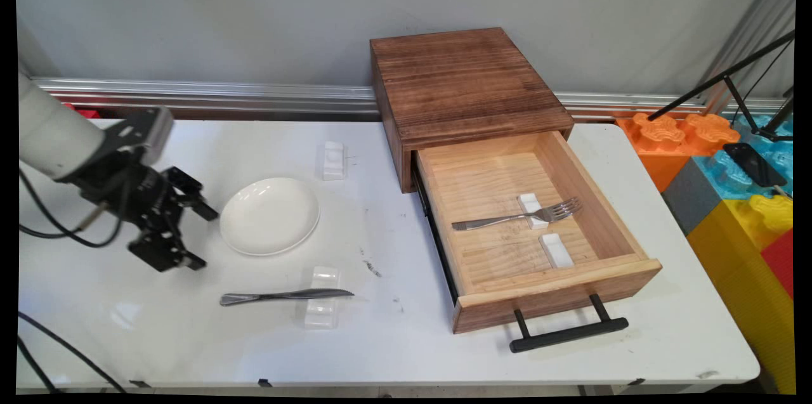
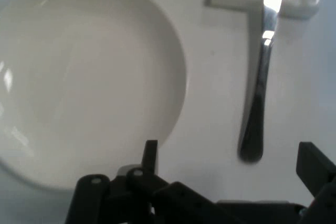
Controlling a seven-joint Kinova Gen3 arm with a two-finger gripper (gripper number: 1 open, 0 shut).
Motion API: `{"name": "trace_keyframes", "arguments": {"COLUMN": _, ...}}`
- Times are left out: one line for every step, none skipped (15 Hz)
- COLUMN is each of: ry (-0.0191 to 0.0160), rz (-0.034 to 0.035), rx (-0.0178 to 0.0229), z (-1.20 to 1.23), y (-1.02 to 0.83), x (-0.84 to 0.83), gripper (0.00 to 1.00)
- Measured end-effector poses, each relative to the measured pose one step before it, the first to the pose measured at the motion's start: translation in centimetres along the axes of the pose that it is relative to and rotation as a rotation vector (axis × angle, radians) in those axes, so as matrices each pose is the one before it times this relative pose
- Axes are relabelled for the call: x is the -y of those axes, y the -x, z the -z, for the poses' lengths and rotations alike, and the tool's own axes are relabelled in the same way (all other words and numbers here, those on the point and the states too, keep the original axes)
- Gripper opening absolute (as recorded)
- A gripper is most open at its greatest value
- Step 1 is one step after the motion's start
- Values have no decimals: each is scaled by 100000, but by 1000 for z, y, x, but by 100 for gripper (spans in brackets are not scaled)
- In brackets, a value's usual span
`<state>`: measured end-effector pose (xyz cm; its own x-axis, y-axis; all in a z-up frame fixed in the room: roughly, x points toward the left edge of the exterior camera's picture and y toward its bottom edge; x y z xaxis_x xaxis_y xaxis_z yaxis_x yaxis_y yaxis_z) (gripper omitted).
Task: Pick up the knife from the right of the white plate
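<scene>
1. White plate (image 1: 269, 215) on the white desk (image 1: 393, 340).
2. Silver knife (image 1: 285, 296) at its 6 o'clock.
3. Dark-stained brown box (image 1: 463, 84), pale wood drawer (image 1: 501, 252), black handle (image 1: 568, 334).
4. Black fingers (image 1: 209, 210).

Glossy white plate (image 1: 269, 215) at centre left; polished metal knife (image 1: 285, 296) below it – grainy wooden drawer (image 1: 539, 226) at right.

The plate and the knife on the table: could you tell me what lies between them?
Only bare white table separates the plate and the knife, as both views show.
</scene>
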<state>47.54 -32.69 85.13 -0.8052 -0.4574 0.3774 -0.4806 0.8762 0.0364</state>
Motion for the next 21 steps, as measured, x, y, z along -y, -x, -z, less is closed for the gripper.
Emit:
{"name": "trace_keyframes", "arguments": {"ry": 364, "rz": -388, "rx": -71, "z": -538, "y": -811, "x": -351, "gripper": 100}}
{"name": "trace_keyframes", "arguments": {"ry": 272, "rz": -244, "rx": 13, "z": -361, "y": -548, "x": -233, "gripper": 100}}
{"name": "trace_keyframes", "arguments": {"ry": 573, "rz": -466, "rx": 208, "z": -703, "y": -1053, "x": -455, "gripper": 100}}
{"name": "trace_keyframes", "arguments": {"ry": 354, "rz": -309, "rx": 257, "z": -425, "y": -643, "x": -267, "gripper": 100}}
{"name": "trace_keyframes", "arguments": {"ry": 580, "rz": -205, "rx": 730, "z": -587, "y": -826, "x": -352, "gripper": 100}}
{"name": "trace_keyframes", "arguments": {"ry": 539, "rz": -456, "rx": 949, "z": -640, "y": -876, "x": -325, "gripper": 100}}
{"name": "trace_keyframes", "arguments": {"ry": 258, "rz": -420, "rx": 615, "z": -380, "y": -497, "x": -171, "gripper": 100}}
{"name": "trace_keyframes", "arguments": {"ry": 232, "rz": -448, "rx": 544, "z": -308, "y": -354, "x": -129, "gripper": 100}}
{"name": "trace_keyframes", "arguments": {"ry": 379, "rz": -639, "rx": 783, "z": -437, "y": -485, "x": -176, "gripper": 100}}
{"name": "trace_keyframes", "arguments": {"ry": 822, "rz": -699, "rx": 1341, "z": -612, "y": -509, "x": -252, "gripper": 100}}
{"name": "trace_keyframes", "arguments": {"ry": 529, "rz": -513, "rx": 1006, "z": -528, "y": -357, "x": -180, "gripper": 100}}
{"name": "trace_keyframes", "arguments": {"ry": 298, "rz": -355, "rx": 616, "z": -380, "y": -240, "x": -99, "gripper": 100}}
{"name": "trace_keyframes", "arguments": {"ry": 313, "rz": -298, "rx": 779, "z": -662, "y": -352, "x": -111, "gripper": 100}}
{"name": "trace_keyframes", "arguments": {"ry": 177, "rz": -257, "rx": 522, "z": -579, "y": -318, "x": -48, "gripper": 100}}
{"name": "trace_keyframes", "arguments": {"ry": 107, "rz": -145, "rx": 340, "z": -401, "y": -210, "x": -29, "gripper": 100}}
{"name": "trace_keyframes", "arguments": {"ry": 25, "rz": -109, "rx": 323, "z": -383, "y": -176, "x": -12, "gripper": 100}}
{"name": "trace_keyframes", "arguments": {"ry": -10, "rz": -138, "rx": 321, "z": -365, "y": -171, "x": 1, "gripper": 100}}
{"name": "trace_keyframes", "arguments": {"ry": -56, "rz": -162, "rx": 466, "z": -538, "y": -247, "x": 10, "gripper": 100}}
{"name": "trace_keyframes", "arguments": {"ry": -48, "rz": -98, "rx": 337, "z": -439, "y": -205, "x": 23, "gripper": 100}}
{"name": "trace_keyframes", "arguments": {"ry": -28, "rz": -60, "rx": 173, "z": -284, "y": -143, "x": 11, "gripper": 100}}
{"name": "trace_keyframes", "arguments": {"ry": -49, "rz": -32, "rx": 223, "z": -261, "y": -119, "x": 29, "gripper": 100}}
